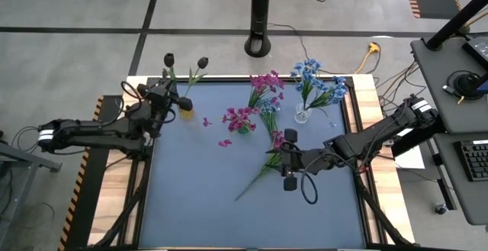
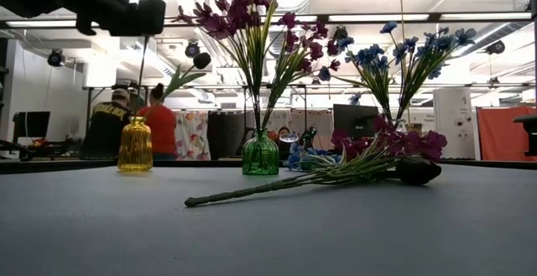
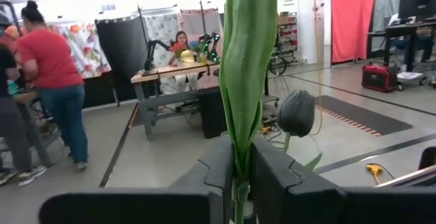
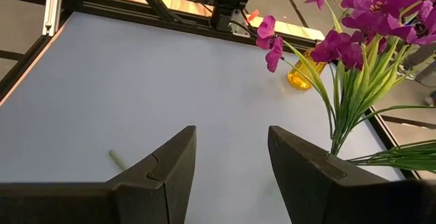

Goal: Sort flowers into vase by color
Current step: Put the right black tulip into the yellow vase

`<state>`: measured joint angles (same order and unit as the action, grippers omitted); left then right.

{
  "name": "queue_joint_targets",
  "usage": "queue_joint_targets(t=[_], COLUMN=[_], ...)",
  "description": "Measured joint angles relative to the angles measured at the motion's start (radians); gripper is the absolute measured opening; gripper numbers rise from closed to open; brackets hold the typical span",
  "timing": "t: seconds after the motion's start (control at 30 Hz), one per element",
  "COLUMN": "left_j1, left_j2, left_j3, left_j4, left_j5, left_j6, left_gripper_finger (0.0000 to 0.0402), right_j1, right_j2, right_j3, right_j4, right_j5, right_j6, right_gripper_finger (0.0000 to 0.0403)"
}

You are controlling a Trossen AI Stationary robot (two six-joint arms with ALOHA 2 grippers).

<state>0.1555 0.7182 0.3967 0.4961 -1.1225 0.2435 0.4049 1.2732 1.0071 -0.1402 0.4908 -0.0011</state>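
A: The left gripper (image 3: pixel 238 176) is pinching a dark bud's green stem (image 3: pixel 246 81) over the yellow vase (image 1: pixel 185 104), far left. Keep it upright while lowering.

B: The right gripper (image 1: pixel 288 162) is standing part open, holding nothing, over the pink sprig (image 1: pixel 263 167) lying mid-table.

A: The green vase (image 2: pixel 260 153) of pink flowers (image 1: pixel 265 85) is crowding that reach; the blue flowers (image 1: pixel 316 79) are sitting far right.

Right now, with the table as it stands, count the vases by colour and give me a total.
Yellow ribbed glass vase: 1
Green ribbed glass vase: 1
Clear glass vase: 1
Total: 3 vases
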Motion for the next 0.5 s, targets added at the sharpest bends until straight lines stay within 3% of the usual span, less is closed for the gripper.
queue_joint_targets(t=[0.5], left_j1=[0.0], left_j2=[0.02], left_j3=[0.0], left_j4=[-0.023], left_j5=[-0.059], left_j6=[-0.128], left_gripper_finger=[0.0076], right_j1=[0.0], right_j2=[0.0], right_j3=[0.0], right_j4=[0.001], right_j5=[0.0], right_j6=[0.0], right_gripper_finger=[0.0176])
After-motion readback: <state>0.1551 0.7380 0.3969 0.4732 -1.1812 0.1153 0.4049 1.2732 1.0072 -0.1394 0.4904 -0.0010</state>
